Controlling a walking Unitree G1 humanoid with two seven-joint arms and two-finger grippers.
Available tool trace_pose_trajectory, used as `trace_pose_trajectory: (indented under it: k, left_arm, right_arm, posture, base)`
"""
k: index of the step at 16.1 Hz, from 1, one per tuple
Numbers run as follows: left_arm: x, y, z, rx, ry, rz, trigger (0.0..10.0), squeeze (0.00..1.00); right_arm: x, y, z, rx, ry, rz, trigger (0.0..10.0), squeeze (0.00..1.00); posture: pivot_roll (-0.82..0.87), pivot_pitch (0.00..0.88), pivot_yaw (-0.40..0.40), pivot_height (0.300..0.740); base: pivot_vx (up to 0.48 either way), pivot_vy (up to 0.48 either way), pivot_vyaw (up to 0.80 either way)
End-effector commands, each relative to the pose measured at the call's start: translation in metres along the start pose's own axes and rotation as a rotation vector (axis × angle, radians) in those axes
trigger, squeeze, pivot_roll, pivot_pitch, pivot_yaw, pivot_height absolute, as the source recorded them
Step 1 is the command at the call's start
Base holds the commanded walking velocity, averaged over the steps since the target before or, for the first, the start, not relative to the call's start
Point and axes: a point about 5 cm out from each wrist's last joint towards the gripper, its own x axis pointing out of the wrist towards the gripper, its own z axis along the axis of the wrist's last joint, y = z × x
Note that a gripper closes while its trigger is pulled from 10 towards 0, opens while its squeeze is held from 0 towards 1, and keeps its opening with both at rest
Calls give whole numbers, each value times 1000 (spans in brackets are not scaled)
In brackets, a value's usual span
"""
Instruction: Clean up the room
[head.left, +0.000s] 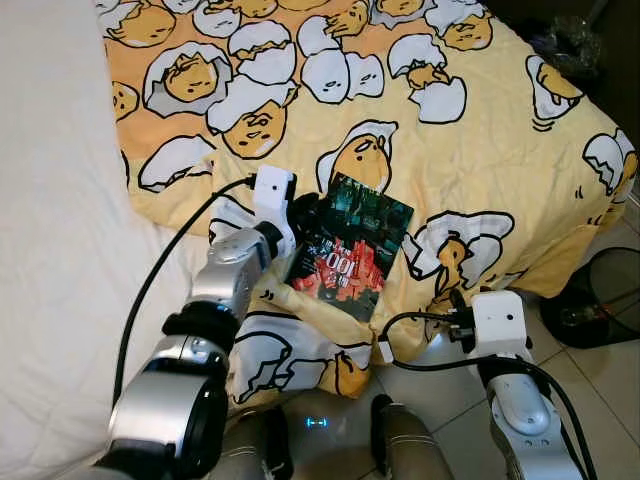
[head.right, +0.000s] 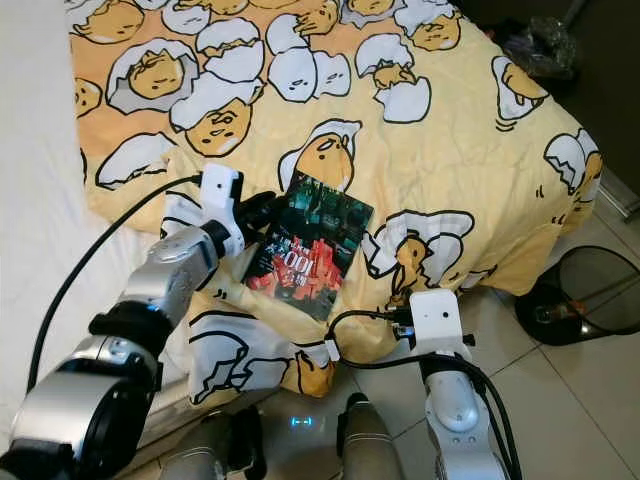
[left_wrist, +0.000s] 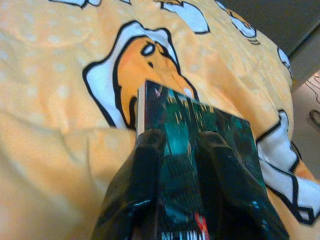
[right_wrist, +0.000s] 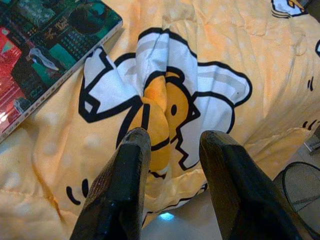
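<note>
The book (head.left: 349, 246) on the yellow blanket (head.left: 480, 150) bears white digits "001" (the smaller lettering is unreadable).

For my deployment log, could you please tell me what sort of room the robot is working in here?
Most likely a bedroom: a yellow cartoon-egg quilt covers a bed with a white sheet, a book lies on it, and the floor is tiled.

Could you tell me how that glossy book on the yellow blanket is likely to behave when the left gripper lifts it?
The book looks flat, so it probably lifts stiffly without drooping. Its shiny cover may be slippery against the left gripper. The soft, rumpled blanket beneath will likely give, letting the book tilt.
</note>
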Motion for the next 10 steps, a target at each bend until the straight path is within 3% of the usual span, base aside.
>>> trace_pose_trajectory:
  k: [1, 2, 3, 4, 6, 10]
  left_arm:
    - [-4, -1, -11, 11, 40, -16, 0, 0]
    - [-5, 0, -11, 45, 50, 10, 0, 0]
    - [-7, 2, -7, 64, 25, 46, 10000, 714]
    - [-8, 3, 0, 76, -15, 64, 10000, 1000]
    - [-9, 4, 5, 118, -24, 61, 10000, 1000]
    - [-3, 2, -18, 113, 135, 37, 10000, 1000]
  right_arm:
    - [-2, 0, -7, -3, 24, -4, 10000, 0]
    - [-1, 1, -7, -2, 23, -3, 10000, 0]
    - [0, 1, -7, -2, 21, -2, 10000, 0]
    - [0, 2, -7, -2, 19, -2, 10000, 0]
    - [0, 1, -4, 13, -3, -6, 10000, 0]
    - [-4, 8, -1, 100, -10, 74, 10000, 0]
  posture:
    - [-258, 213, 45, 723]
    - [-259, 210, 44, 723]
    - [-257, 206, 44, 723]
    - [-258, 204, 44, 723]
    - [-256, 201, 42, 723]
    - [-259, 217, 40, 723]
  base:
    - [0, 0, 0]
    - [0, 0, 0]
    - [0, 0, 0]
    - [0, 0, 0]
    - [0, 0, 0]
    - [0, 0, 0]
